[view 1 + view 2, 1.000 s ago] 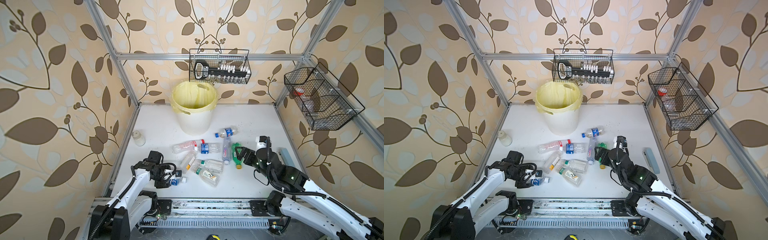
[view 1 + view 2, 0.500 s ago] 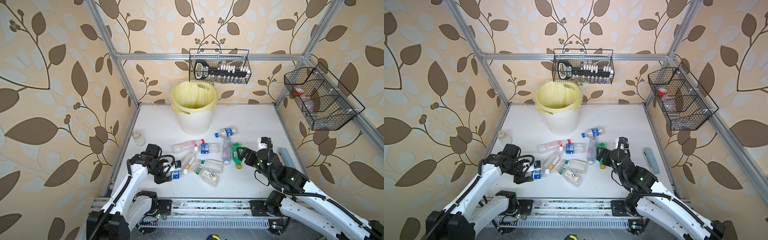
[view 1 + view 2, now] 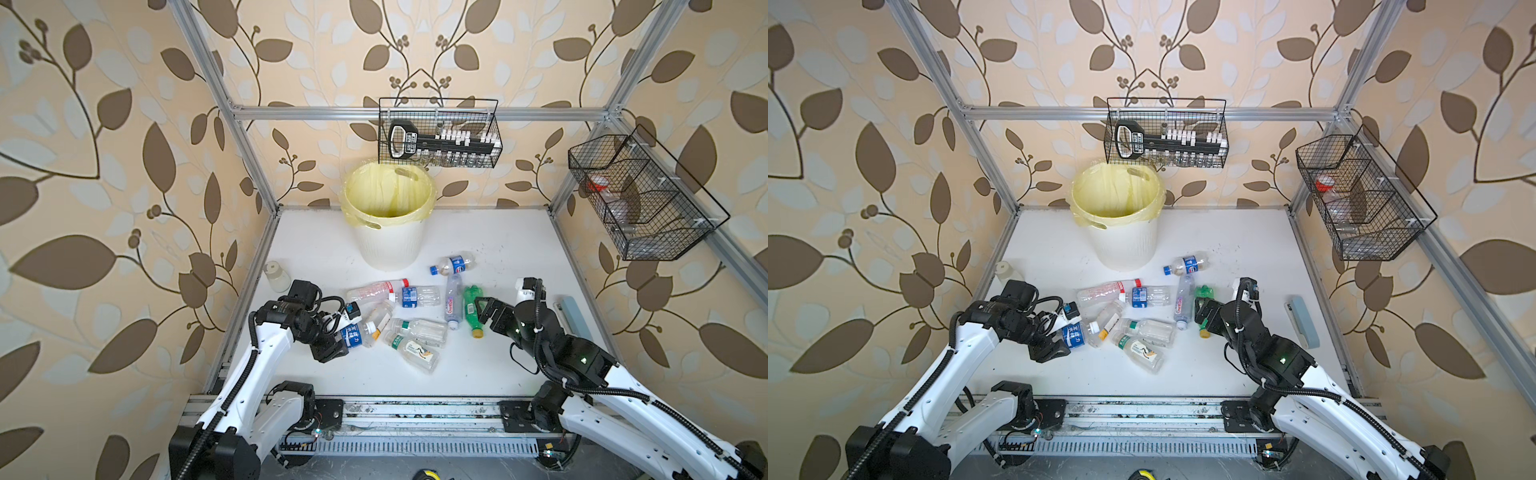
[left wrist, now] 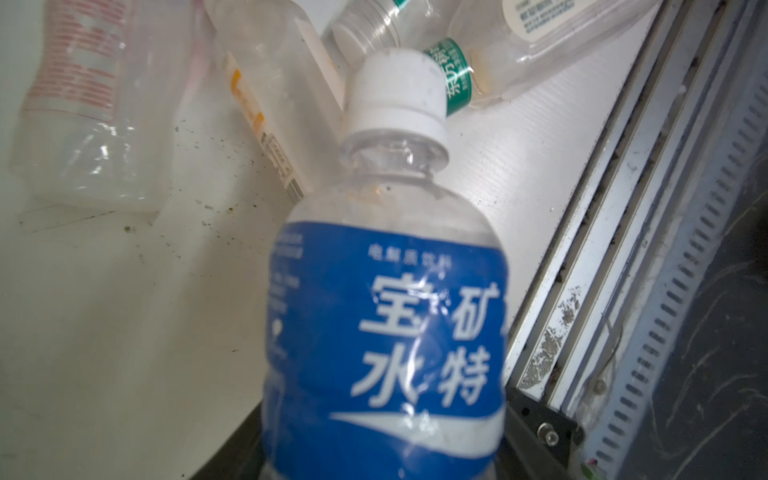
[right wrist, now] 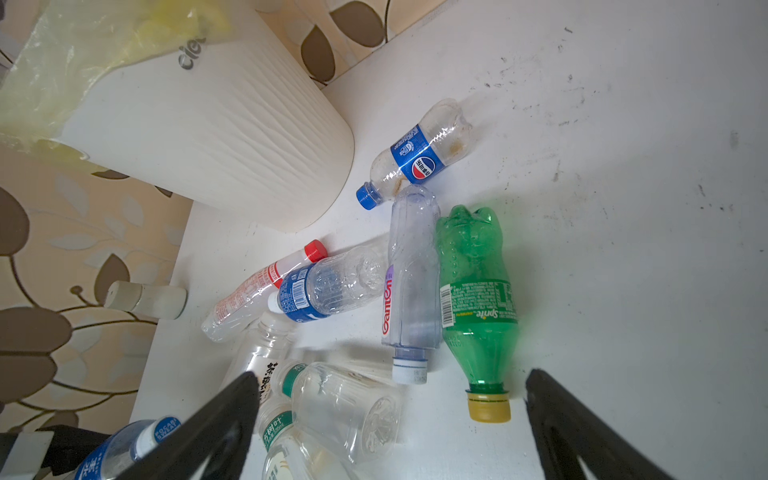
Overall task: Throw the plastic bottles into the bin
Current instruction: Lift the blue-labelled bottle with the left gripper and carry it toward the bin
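Leaf-patterned wallpaper closes in a white tabletop [image 3: 498, 249] framed by aluminium rails. The left hand [image 3: 343, 332] grips the Pocari Sweat bottle [image 4: 386, 332] around its blue-labelled body, one finger on each side. The bottle's white cap points away from the hand, toward the heap of plastic bottles [image 3: 415, 316]. Whether the gripped bottle is clear of the tabletop cannot be told.

The right hand [image 5: 392, 374] is spread wide and holds nothing. It hangs low over the near edge of the heap. The green Sprite bottle [image 5: 478, 291] lies on its side ahead of this hand, with its yellow cap between the spread fingers [image 5: 557, 411]. The clear Ganten bottle [image 5: 413, 270] lies against it, cap also toward the hand. Just past their far ends lies the Pepsi bottle [image 5: 419, 153] with a blue cap. Off to the side of the Ganten bottle are a red-capped bottle [image 5: 266, 282] and two green-capped bottles [image 3: 419, 328].

The bin [image 3: 390, 245], cream, ribbed and lined with a pale yellow bag, stands upright beyond the heap, well apart from both hands. A white jar [image 3: 277, 276] stands near the left hand, by the side rail.
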